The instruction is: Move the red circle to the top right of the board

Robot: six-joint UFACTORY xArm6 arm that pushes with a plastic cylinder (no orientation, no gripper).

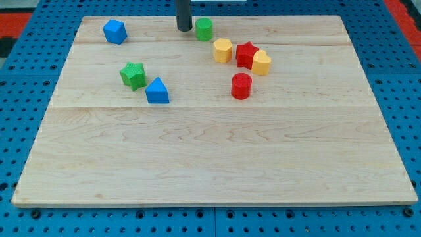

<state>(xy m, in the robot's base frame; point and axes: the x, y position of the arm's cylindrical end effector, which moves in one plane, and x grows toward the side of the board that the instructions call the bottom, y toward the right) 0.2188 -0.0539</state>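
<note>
The red circle (241,86) stands a little right of the board's middle, in the upper half. My tip (184,29) is near the view's top, well up and left of the red circle, just left of a green circle (204,29). A red star (247,54) sits above the red circle, between a yellow hexagon (223,50) on its left and a yellow heart-like block (261,63) on its right.
A blue block (114,31) is at the top left. A green star (133,75) and a blue triangle (157,91) touch each other at the left. The wooden board (217,164) lies on a blue pegboard.
</note>
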